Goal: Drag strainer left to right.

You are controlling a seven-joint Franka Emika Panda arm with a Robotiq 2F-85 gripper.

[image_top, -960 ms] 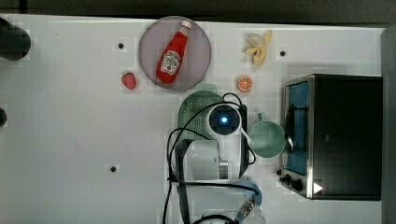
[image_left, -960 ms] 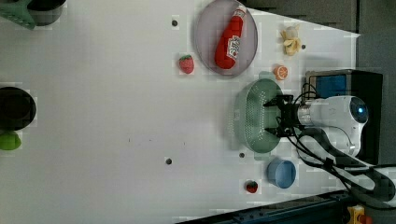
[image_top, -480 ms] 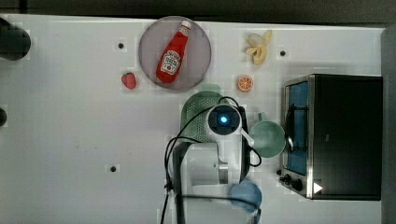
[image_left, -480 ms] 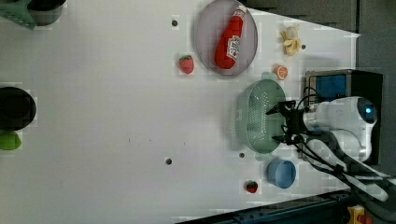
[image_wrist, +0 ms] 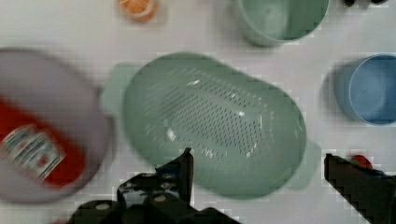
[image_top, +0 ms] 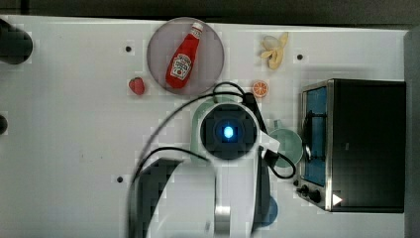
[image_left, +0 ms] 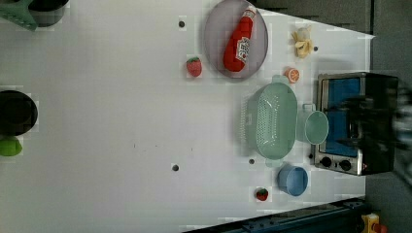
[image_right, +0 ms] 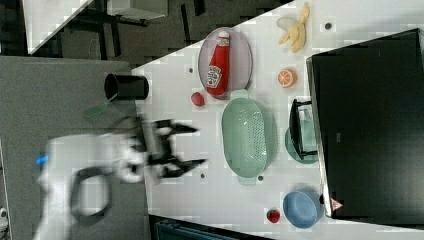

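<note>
Strainer (image_left: 270,120) in pale mint green sits on the white table (image_left: 107,121), right of centre in the left view, its perforated bowl lying free with nothing gripping it. Just to the left view's right of it stands the teal mug (image_left: 316,127), close beside its rim, and beyond that the toaster oven (image_left: 354,124) fills the frame's right edge. My gripper (image_right: 192,146) hangs blurred in the centre-left of the right view, fingers spread wide and empty, well apart from the strainer (image_right: 248,137) on the right view's left side of it. In the wrist view my two dark fingertips (image_wrist: 184,165) frame the lower edge of the picture, with the strainer (image_wrist: 215,121) in the middle of the frame between and beyond them. In the top view my wrist covers most of the strainer (image_top: 197,116), leaving a sliver of rim visible at centre frame. The grey plate (image_left: 216,29) carrying the ketchup bottle (image_left: 239,41) lies in the upper centre of the left view, the orange slice (image_left: 292,74) near the strainer's upper tab, and the small blue bowl (image_left: 293,180) in the lower right, near the strainer's lower tab
</note>
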